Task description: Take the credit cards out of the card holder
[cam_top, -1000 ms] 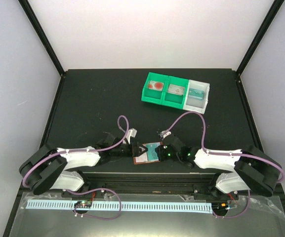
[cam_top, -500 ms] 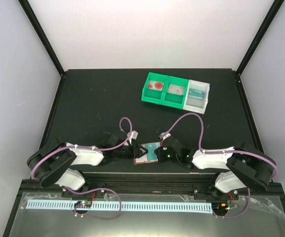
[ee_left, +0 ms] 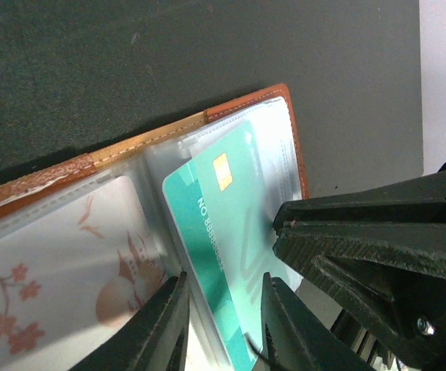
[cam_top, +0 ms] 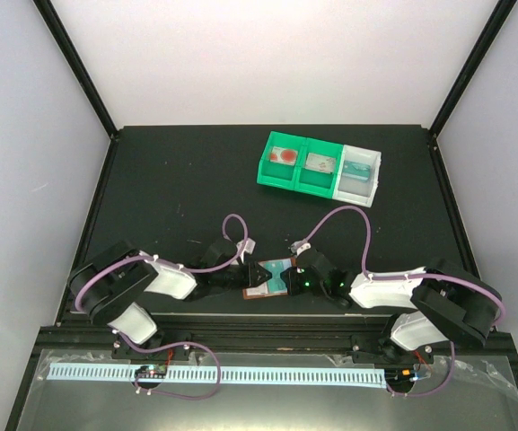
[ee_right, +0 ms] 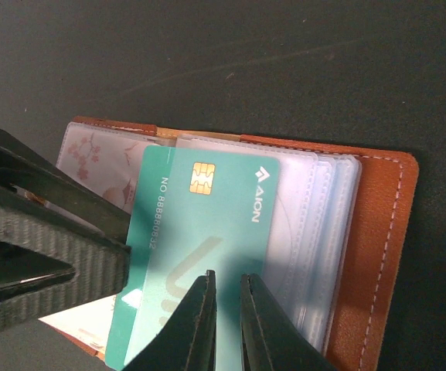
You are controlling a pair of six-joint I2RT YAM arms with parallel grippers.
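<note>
Jaws of the left gripper (ee_left: pixel 224 287) stand apart, straddling the end of a teal credit card (ee_left: pixel 221 220) that lies away from its gold chip. Whether the gripper presses the card cannot be told. Jaws of the right gripper (ee_right: pixel 227 280) are drawn almost together, with only a thin slit between the 2 fingers (ee_right: pixel 199 325). Their tips lie over the same end of the card, and whether they pinch anything cannot be told. The teal card sits tilted and partly out of the clear sleeves on the right half of the card holder (ee_right: pixel 377 232). The holder lies spread open, its reddish-brown rim showing around the sleeves. Its left half carries a second card (ee_left: pixel 60 263), pinkish-white with a blossom print, inside a clear pocket. Seen from above, the 2 grippers meet tip to tip over the holder, one from each side, at the near middle of the black table (cam_top: pixel 169 197). Well apart, toward the far right, stand a green bin (cam_top: pixel 296 163) of 2 compartments and a white bin (cam_top: pixel 360 173) touching it. Each compartment holds a small item.
</note>
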